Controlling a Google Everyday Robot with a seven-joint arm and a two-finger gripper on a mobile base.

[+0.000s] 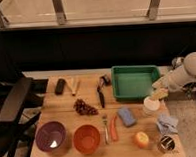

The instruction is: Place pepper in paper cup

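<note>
Wooden table [63, 102] set against a dark wall, with a bright window band along the far edge of the scene and a black chair [13, 103] at the left. The robot arm enters from the right; its gripper [159, 93] hangs just above the paper cup [151, 106], which stands upright near the right edge, just in front of the green tray [135, 80]. The gripper is partly open. The pepper [113, 128] lies flat on the near middle of the table, beside the fork [105, 128] on its left and close to the blue sponge [127, 116] on its right, well apart from the gripper.

Judged stage: the pepper is not yet picked up, so the grasp comes first. The next move calls for travel left and nearer, descent over the pepper's slim body without catching the fork, then a carry back to the cup's narrow mouth.

Other items: purple bowl [50, 136] and orange bowl [86, 139] at near left, grapes [85, 107] at centre, round fruit [142, 139], can [167, 144] and blue cloth [168, 123] at near right.
</note>
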